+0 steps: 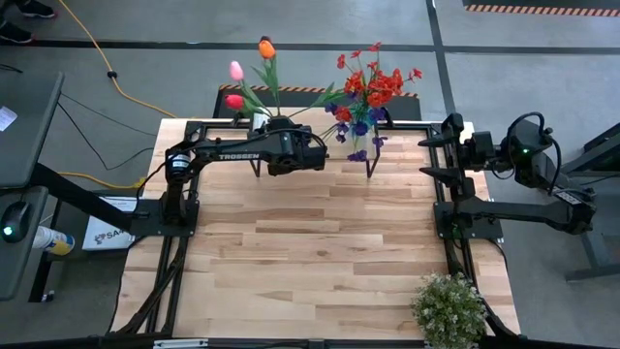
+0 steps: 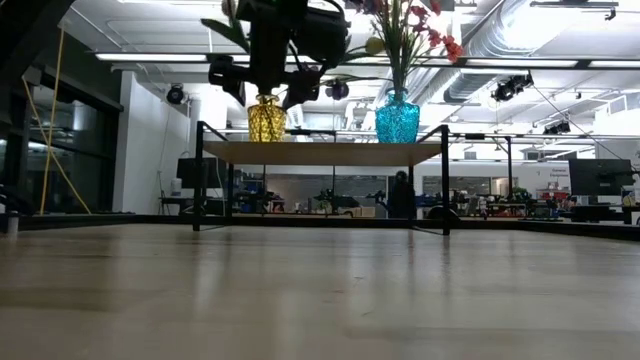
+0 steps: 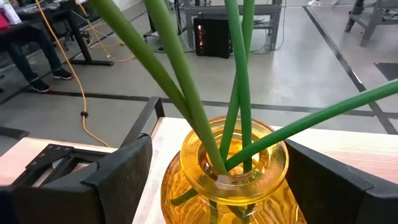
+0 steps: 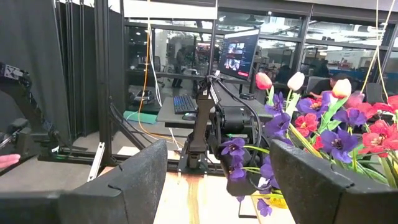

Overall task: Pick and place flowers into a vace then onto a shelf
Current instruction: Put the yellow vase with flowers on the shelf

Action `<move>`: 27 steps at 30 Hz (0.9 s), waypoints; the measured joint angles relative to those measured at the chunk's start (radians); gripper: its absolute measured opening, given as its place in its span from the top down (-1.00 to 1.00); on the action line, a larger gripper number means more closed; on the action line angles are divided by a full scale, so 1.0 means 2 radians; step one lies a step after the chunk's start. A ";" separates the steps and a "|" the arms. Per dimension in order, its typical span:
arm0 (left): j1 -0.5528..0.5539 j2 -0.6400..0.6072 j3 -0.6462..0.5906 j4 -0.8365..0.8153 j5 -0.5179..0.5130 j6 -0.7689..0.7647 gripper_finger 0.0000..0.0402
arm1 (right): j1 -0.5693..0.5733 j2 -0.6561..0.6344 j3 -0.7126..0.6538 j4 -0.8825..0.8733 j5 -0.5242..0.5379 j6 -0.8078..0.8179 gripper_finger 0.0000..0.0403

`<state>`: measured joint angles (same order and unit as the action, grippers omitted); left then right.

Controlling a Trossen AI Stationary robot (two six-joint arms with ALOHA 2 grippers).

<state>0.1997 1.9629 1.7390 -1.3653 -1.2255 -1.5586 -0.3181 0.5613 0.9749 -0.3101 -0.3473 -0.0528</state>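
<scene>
The open left gripper (image 1: 315, 153) straddles the upright yellow vase (image 2: 266, 118) on the far shelf (image 2: 320, 152), with the right gripper (image 1: 431, 155) open and well apart.

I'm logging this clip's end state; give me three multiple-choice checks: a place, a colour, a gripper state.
1. Where do the two vases stand?
A. on the shelf
B. on the bare tabletop
C. on the floor
2. What colour is the vase under the left gripper?
A. blue
B. yellow
C. white
3. How are the left gripper's fingers?
A. shut on a stem
B. shut on the vase neck
C. open, either side of the vase

Answers: 1 A, the yellow vase and blue vase sit on the shelf. 2 B, amber glass below the left gripper. 3 C, its fingers stand clear of the glass.
</scene>
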 joint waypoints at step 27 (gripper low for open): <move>-0.012 0.000 -0.001 -0.013 -0.015 0.004 -0.90 | 0.000 0.000 0.000 0.000 0.000 0.000 -0.36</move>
<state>0.1754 1.9636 1.7378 -1.3917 -1.2560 -1.5507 -0.3180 0.5613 0.9749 -0.3096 -0.3470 -0.0525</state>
